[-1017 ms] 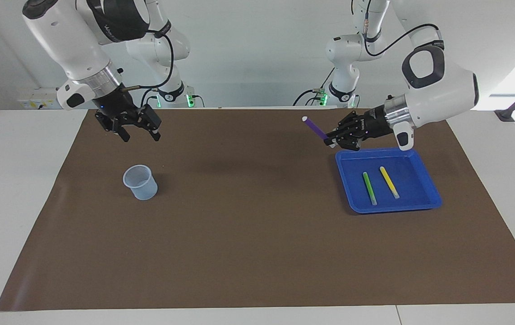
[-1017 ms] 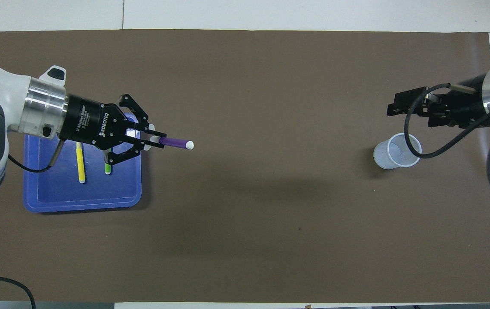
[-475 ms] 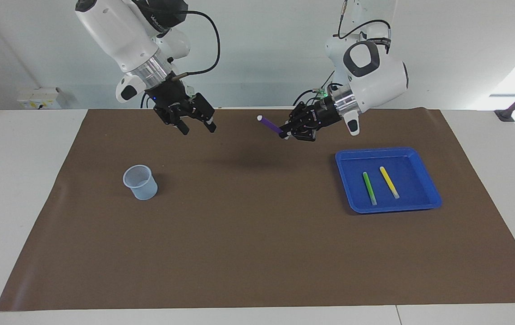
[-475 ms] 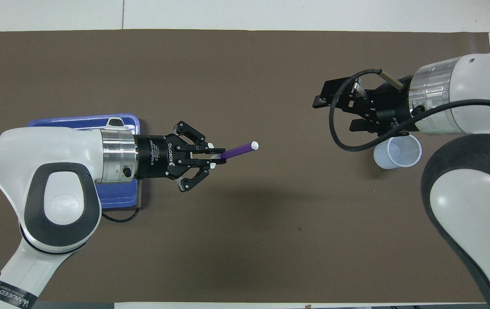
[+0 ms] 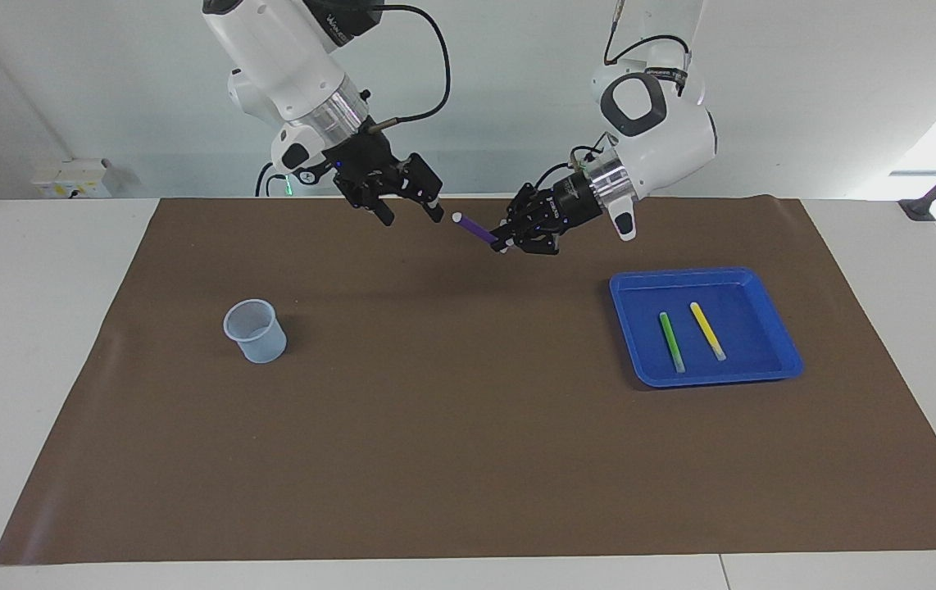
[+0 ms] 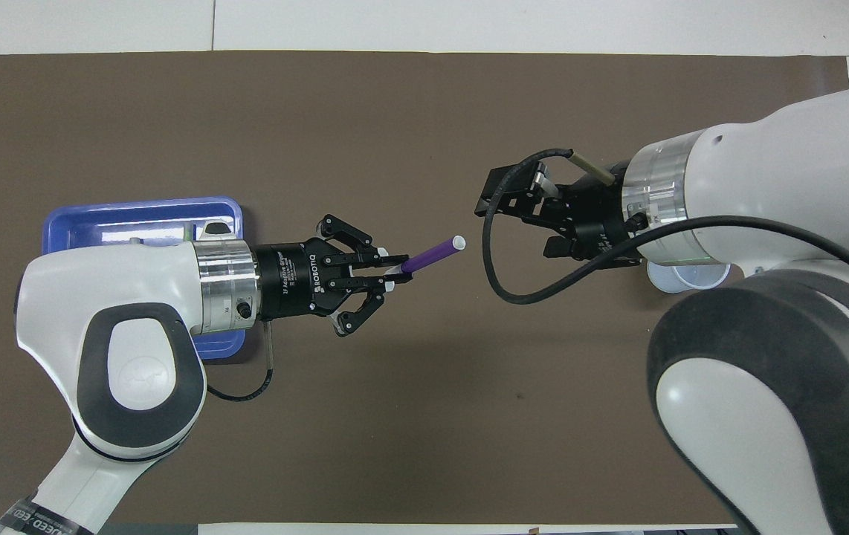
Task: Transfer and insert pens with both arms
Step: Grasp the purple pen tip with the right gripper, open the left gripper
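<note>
- Facing view showed us what had changed over the last second: the left gripper [image 5: 504, 242] had carried the purple pen [image 5: 474, 229] away from above the blue tray [image 5: 771, 369] and now held it in mid-air over the middle of the brown mat [image 5: 468, 459], fingertips pinched on its lower end, its pale tip aimed at the other claw.
- The right gripper [image 5: 411, 215] had swung in from above the clear cup [image 5: 255, 330] and hung just beside that pale tip, jaws spread wide, nothing in them.
- We judged this to be the lead-up to a handover: tip and open jaws nearly met but were apart.
- 2 pens remained in the tray, green pen [image 5: 671, 342] and yellow pen [image 5: 706, 330], side by side, well away from both claws.
- Overhead view agreed: the left gripper [image 6: 393, 272] pointed the purple pen [image 6: 432, 254] toward the right gripper [image 6: 517, 217], a small gap between them.
- The mat covered most of a white table [image 5: 25, 369]; a pale wall [image 5: 501, 98] stood by the robots' bases.
</note>
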Robot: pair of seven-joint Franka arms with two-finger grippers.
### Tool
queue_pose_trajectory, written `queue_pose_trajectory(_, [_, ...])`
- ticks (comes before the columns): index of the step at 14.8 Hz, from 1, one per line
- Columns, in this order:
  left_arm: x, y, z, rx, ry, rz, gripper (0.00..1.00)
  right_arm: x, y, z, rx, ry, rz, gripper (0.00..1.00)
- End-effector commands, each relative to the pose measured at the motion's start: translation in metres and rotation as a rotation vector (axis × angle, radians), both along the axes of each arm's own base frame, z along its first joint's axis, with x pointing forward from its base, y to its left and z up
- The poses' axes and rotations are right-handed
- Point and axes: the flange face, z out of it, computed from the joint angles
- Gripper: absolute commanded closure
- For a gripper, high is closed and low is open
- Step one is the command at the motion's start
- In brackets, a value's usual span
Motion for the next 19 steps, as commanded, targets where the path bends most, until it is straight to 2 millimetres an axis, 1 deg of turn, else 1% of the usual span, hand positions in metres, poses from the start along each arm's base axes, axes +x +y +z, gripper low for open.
queue_pose_trajectory(1, [-0.017,0.001,-0.001,-0.012,0.009,0.053,1.00,-0.002,0.019,-0.004,0.012,-0.007,0.017,0.00])
queue_pose_trajectory(3, [-0.018,0.001,-0.001,-0.018,0.013,0.055,1.00,-0.007,0.031,-0.004,0.014,-0.013,0.036,0.00])
queue_pose_trajectory(4, [-0.018,0.001,-0.001,-0.022,0.014,0.057,1.00,-0.008,0.033,-0.005,0.014,-0.014,0.038,0.00])
queue_pose_trajectory(7, [-0.018,0.002,0.001,-0.025,0.012,0.060,1.00,-0.010,0.047,-0.012,-0.002,-0.028,0.071,0.00])
queue_pose_trajectory(9, [-0.018,0.002,0.001,-0.029,0.013,0.064,1.00,-0.009,0.046,-0.016,-0.029,-0.040,0.088,0.00])
queue_pose_trajectory(10, [-0.018,0.002,0.001,-0.029,0.014,0.064,1.00,-0.009,0.046,-0.016,-0.032,-0.044,0.095,0.02])
queue_pose_trajectory(11, [-0.018,0.002,0.001,-0.029,0.015,0.065,1.00,-0.009,0.046,-0.016,-0.032,-0.047,0.101,0.12])
queue_pose_trajectory(12, [-0.018,0.002,0.001,-0.030,0.016,0.065,1.00,-0.009,0.046,-0.015,-0.033,-0.050,0.104,0.31])
queue_pose_trajectory(14, [-0.018,0.002,0.001,-0.032,0.016,0.066,1.00,-0.009,0.046,-0.014,-0.033,-0.051,0.106,0.87])
queue_pose_trajectory(15, [-0.018,0.002,0.001,-0.034,0.017,0.069,1.00,-0.010,0.046,-0.015,-0.036,-0.042,0.111,1.00])
queue_pose_trajectory(19, [-0.018,0.003,0.001,-0.036,0.015,0.078,1.00,-0.009,0.047,-0.014,-0.035,-0.044,0.109,1.00])
